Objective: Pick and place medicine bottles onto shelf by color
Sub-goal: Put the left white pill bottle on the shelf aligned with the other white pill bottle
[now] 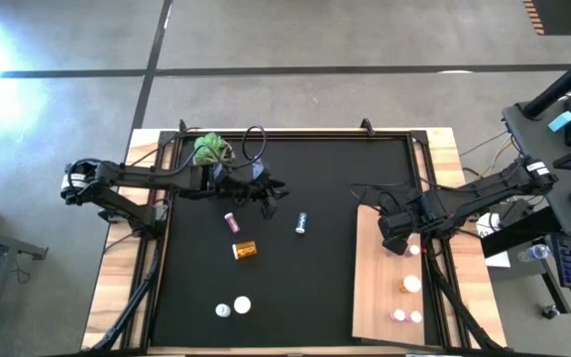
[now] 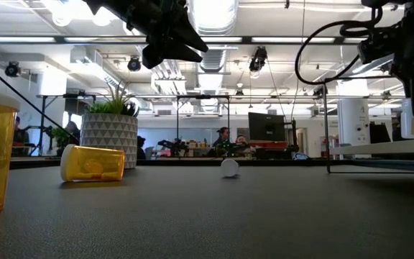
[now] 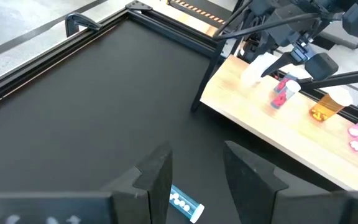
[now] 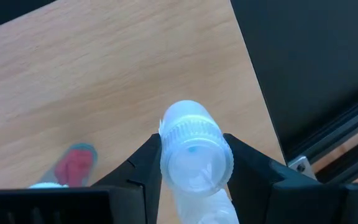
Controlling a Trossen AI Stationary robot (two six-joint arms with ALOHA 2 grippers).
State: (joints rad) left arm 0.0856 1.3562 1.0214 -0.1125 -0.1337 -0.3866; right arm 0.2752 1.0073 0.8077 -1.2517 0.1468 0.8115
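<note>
Black mat (image 1: 325,288) carries five loose bottles: pink bottle (image 1: 232,221), teal-banded bottle (image 1: 301,222), amber bottle (image 1: 245,250), two white-capped bottles (image 1: 233,307) near its front edge. Shelf (image 1: 377,293) along the mat's right edge holds five. Right pincer (image 4: 191,163) pinches a white bottle (image 4: 194,155) over the shelf's back end; left pincer (image 3: 196,177), slightly spread and empty, hangs above the teal-banded one.

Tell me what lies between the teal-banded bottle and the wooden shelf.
Nothing: in the high view, only bare black mat separates the teal-banded bottle from the shelf; the left wrist view shows the same stretch bare.
</note>
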